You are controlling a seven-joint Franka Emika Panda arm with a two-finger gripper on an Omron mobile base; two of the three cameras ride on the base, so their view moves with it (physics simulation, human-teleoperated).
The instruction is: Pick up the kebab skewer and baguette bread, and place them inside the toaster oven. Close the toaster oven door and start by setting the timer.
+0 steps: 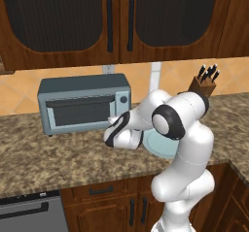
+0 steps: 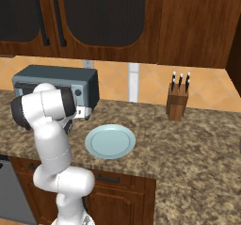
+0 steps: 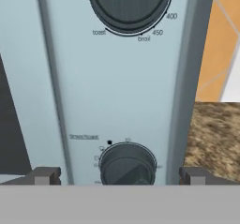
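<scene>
Your gripper (image 3: 119, 176) stands wide open, fingers straddling the lower knob (image 3: 127, 164) at 6 o'clock; closing off-centre could slip off it or leave the timer unset.

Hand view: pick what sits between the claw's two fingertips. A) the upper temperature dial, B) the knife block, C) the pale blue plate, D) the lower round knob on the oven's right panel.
D: in the hand view the open claw straddles the lower knob on the toaster oven panel, with the upper dial well above it and one fingertip to either side.
</scene>
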